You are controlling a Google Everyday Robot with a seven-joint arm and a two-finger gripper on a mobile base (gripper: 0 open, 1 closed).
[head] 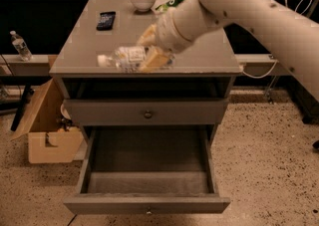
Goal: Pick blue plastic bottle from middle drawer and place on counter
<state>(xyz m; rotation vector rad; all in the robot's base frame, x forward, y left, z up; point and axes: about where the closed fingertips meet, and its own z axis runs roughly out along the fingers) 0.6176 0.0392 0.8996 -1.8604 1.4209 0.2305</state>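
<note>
The gripper (151, 48) was clamped on the blue plastic bottle (124, 57) (held sideways) over the counter (79, 51). The middle drawer (147, 203) stood open.

White arm (264, 13) in from upper right, forearm sloping down and left. Wrist section (175, 25) thick, pale. Gripper (143, 52) at the lower-left end, above front part of counter (204, 56). Tan fingers (155, 59) pointing left, one higher, one lower, clamped on blue plastic bottle (124, 56), held lying sideways.
</note>
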